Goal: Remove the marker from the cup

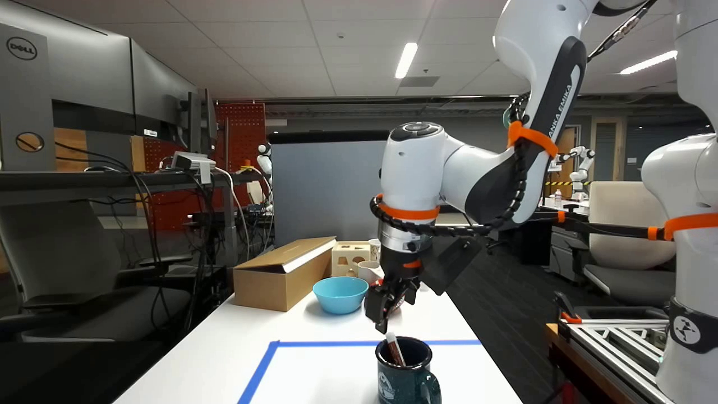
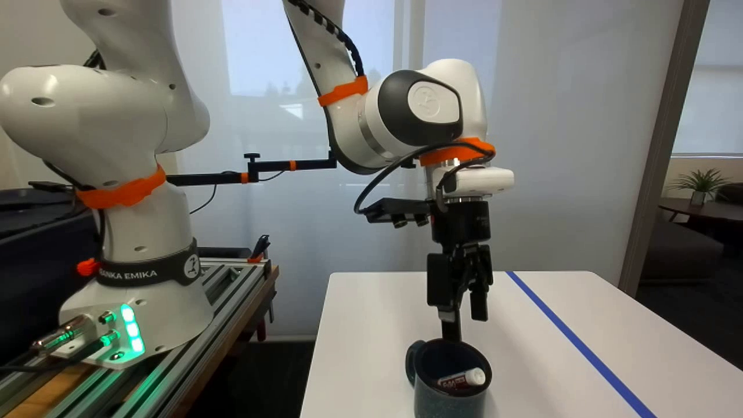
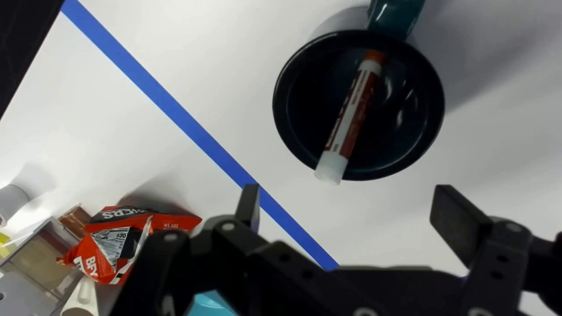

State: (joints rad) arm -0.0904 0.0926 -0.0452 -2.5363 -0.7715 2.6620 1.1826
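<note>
The gripper (image 3: pixel 344 213) has its fingers spread wide, with nothing between them, and hangs near the rim of the cup (image 2: pixel 450 403), higher than it; in the wrist view the gap between the fingers lies just off the rim. The marker (image 3: pixel 351 114) leans inside the cup, its orange end down in the well and its white end jutting past the rim toward that gap. Nothing grips it, so the step in hand looks to be the approach, with the grasp not yet made. The next move likely calls for a shift toward the white end until the fingers straddle it, then a descent that keeps them clear of the rim, then closing. A pull along the marker's own tilt should then free it without dragging the cup, which stands upright on the white counter (image 1: pixel 303 370) near the blue tape (image 3: pixel 199 136). Farther out, the light blue bowl (image 1: pixel 340 295) and the cardboard box (image 1: pixel 280 287) sit well apart from the cup.
</note>
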